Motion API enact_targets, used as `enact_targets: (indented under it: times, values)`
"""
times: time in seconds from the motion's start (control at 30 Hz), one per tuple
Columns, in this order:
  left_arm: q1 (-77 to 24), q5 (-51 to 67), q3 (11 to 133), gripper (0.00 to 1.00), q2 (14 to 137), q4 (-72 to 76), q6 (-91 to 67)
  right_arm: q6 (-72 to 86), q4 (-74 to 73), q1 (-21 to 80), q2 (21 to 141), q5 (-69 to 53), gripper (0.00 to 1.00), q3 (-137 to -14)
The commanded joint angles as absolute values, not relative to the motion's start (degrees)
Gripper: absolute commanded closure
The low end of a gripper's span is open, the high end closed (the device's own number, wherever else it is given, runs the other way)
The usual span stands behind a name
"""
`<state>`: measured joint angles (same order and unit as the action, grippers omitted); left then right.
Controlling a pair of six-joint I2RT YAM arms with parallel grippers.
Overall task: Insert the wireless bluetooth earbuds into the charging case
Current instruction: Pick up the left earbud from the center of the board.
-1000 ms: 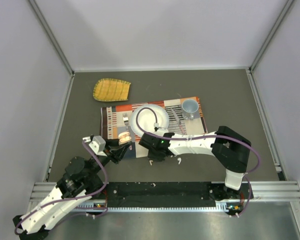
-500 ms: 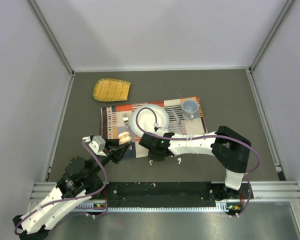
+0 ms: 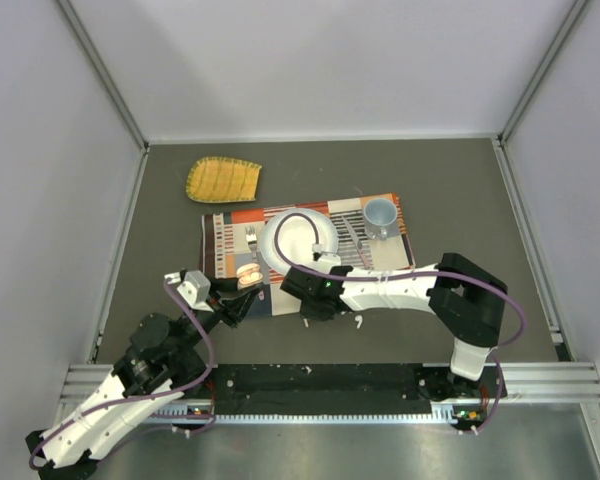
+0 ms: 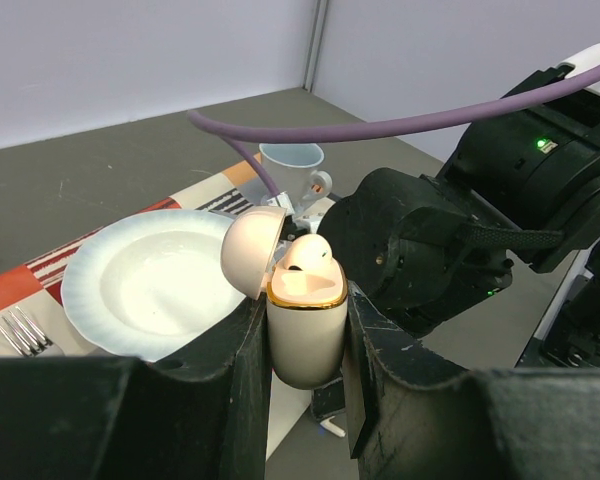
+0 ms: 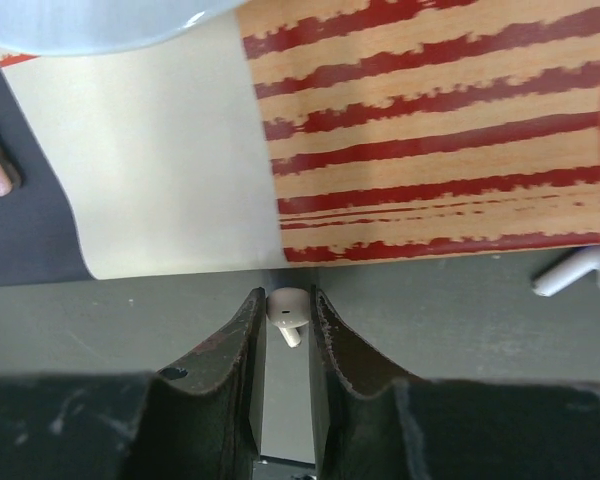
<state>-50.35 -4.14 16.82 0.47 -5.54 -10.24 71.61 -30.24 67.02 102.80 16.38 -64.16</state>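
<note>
My left gripper [image 4: 306, 305] is shut on a beige charging case [image 4: 305, 345] and holds it upright with its lid [image 4: 250, 250] open. The case's opening is empty. In the top view the case [image 3: 248, 276] is over the placemat's near left corner. My right gripper [image 5: 287, 296] is shut on a white earbud [image 5: 287, 308], its stem pointing toward the wrist, low over the grey table just off the placemat's near edge. In the top view this gripper [image 3: 305, 318] is right of the case. Another white earbud [image 5: 580, 270] lies on the table to the right.
A striped placemat [image 3: 225, 245] holds a white plate [image 3: 270, 245], a fork [image 3: 251, 240], cutlery [image 3: 355, 240] and a pale blue cup [image 3: 380, 215]. A yellow cloth [image 3: 223, 180] lies at the back left. My right arm's purple cable crosses the plate.
My right arm has shifted slightly to the right. The left arm and the case have not moved.
</note>
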Motion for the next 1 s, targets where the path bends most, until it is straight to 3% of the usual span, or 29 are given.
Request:
enact_targets:
  times: [0.0,0.23,0.8,0.97]
  values:
    - [-50.45,-4.83,16.70,1.00,-9.32,-1.23,-10.99,71.64,-33.13,67.85,99.05,21.97,0.98,-62.75]
    - [-50.36,-4.57,15.38,1.00,-9.32,-0.44,-11.69,69.52,-35.51,67.85,100.98,20.22,0.96,-62.58]
    - [-50.45,-4.83,15.21,1.00,-9.23,1.14,-11.78,70.58,-36.21,67.85,102.75,19.16,0.72,-63.28]
    - [-50.45,-4.83,15.12,1.00,-9.23,1.14,-11.78,70.84,-36.21,67.85,102.92,19.34,0.73,-63.37]
